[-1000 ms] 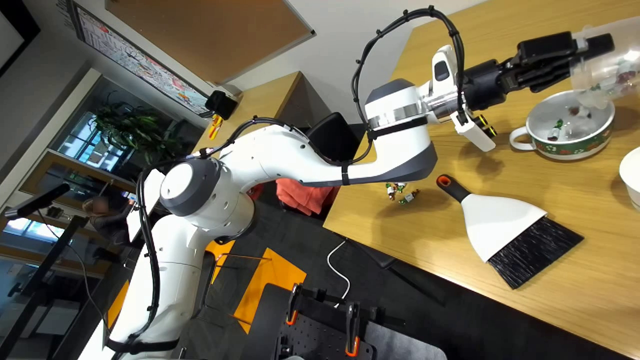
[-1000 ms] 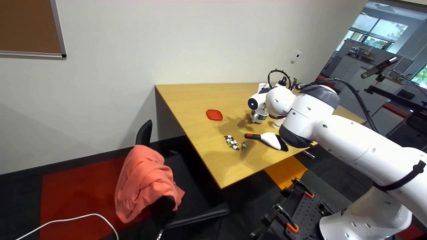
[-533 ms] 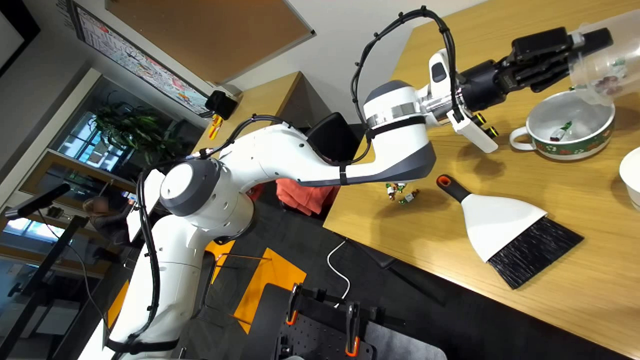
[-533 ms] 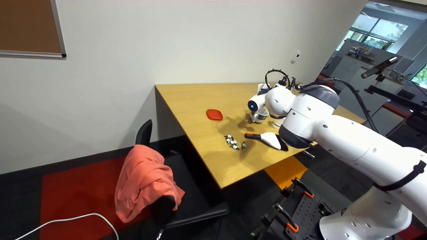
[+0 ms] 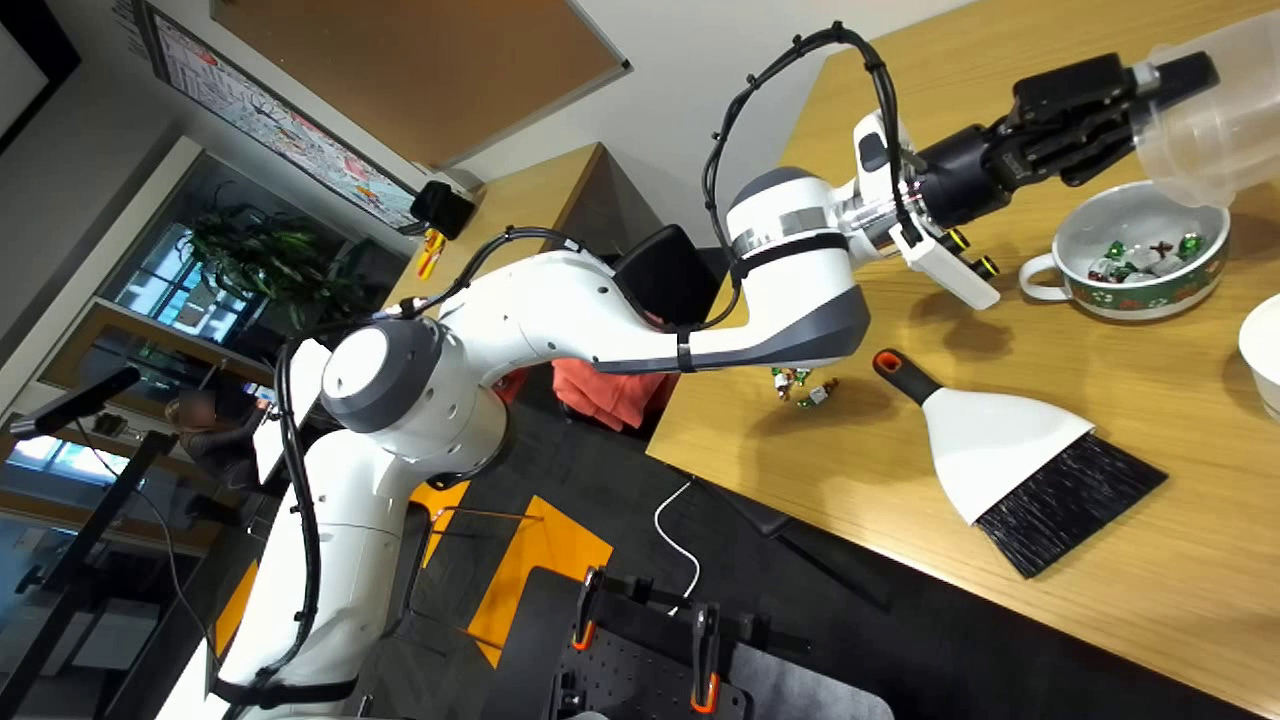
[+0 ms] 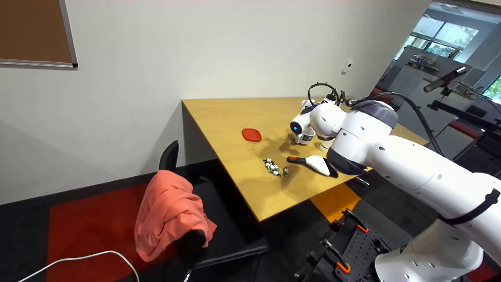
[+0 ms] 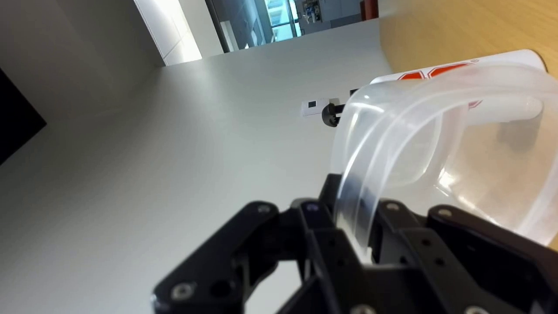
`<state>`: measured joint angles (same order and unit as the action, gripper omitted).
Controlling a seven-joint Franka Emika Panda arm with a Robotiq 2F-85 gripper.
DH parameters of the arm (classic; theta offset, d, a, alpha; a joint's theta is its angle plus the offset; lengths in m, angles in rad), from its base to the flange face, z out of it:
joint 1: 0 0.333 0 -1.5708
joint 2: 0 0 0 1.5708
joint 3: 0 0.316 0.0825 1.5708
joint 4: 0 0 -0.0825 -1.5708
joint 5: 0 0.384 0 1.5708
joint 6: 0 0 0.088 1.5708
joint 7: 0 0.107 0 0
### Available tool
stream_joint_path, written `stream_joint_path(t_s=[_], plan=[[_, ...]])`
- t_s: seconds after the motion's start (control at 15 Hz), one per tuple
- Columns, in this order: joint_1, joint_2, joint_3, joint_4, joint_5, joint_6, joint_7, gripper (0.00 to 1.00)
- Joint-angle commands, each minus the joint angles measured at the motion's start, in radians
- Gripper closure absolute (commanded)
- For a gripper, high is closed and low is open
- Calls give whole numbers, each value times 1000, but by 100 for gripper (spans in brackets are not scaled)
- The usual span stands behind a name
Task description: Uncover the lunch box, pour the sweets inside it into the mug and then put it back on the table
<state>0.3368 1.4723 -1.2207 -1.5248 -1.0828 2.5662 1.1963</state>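
In an exterior view the clear plastic lunch box (image 5: 1225,115) is tipped over the mug (image 5: 1145,295), its mouth angled down toward it. My gripper (image 7: 357,200) is shut on the box's rim wall, one finger on each side. The wrist view shows no sweets in the visible part of the lunch box (image 7: 403,152). Several wrapped sweets (image 5: 1140,265) lie in the green-rimmed mug, which stands on the table (image 6: 219,121). The red lid (image 6: 251,134) lies off the box, flat on the tabletop. In the other outside picture, the arm hides the box.
Loose sweets (image 6: 273,167) lie near the table's edge. A white brush with black bristles (image 5: 1010,450) lies in front of the mug, and a white cup (image 5: 1265,350) stands close by. A chair with a coral cloth (image 6: 172,211) is beside the table.
Sweets that were inside the box have dropped into the mug, where fewer lay before. The wrist has turned slightly, and the held box has shifted a little up and left in the picture.
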Motion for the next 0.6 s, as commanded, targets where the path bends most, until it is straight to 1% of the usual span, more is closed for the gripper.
stream_joint_path(t_s=[0.0, 0.33, 0.53], plan=[[-15, -63, 44, -1, -46, -47, 39, 98], [-59, -239, 122, -33, -2, -17, -2, 98], [-93, -363, 184, -50, 11, -24, -37, 98]])
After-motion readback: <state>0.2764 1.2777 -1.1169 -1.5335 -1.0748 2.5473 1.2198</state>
